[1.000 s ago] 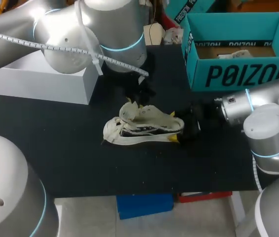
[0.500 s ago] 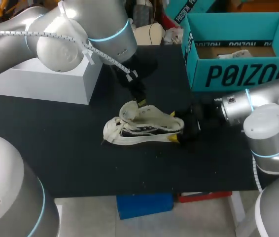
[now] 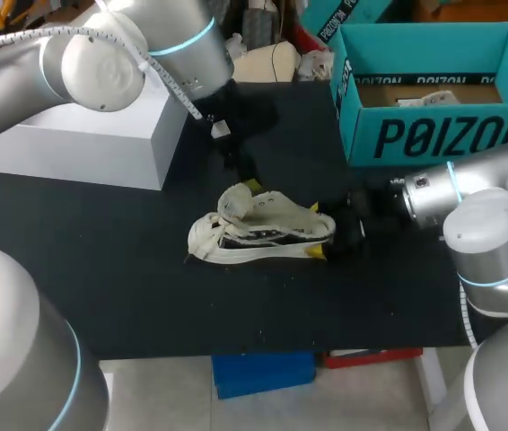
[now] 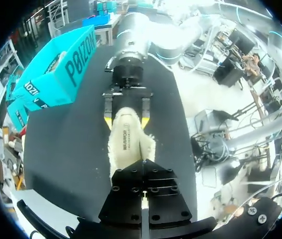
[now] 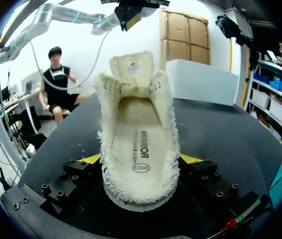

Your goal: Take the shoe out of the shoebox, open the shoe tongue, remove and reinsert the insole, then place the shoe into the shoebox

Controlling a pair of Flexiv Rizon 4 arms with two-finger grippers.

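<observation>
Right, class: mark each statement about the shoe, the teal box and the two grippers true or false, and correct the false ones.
1. The shoe lies on the table, outside the teal box. True.
2. The right gripper is shut on the shoe's heel. True.
3. The left gripper grips the tongue. False: it hangs above it, apart.
4. The insole lies beside the shoe. False: it sits inside.

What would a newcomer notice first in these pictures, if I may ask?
A fluffy cream shoe sits mid-table on the black tabletop, its heel clamped in the jaws of the right arm. An open teal cardboard shoebox stands at the far right, and the left arm hangs over the shoe's tongue.
</observation>
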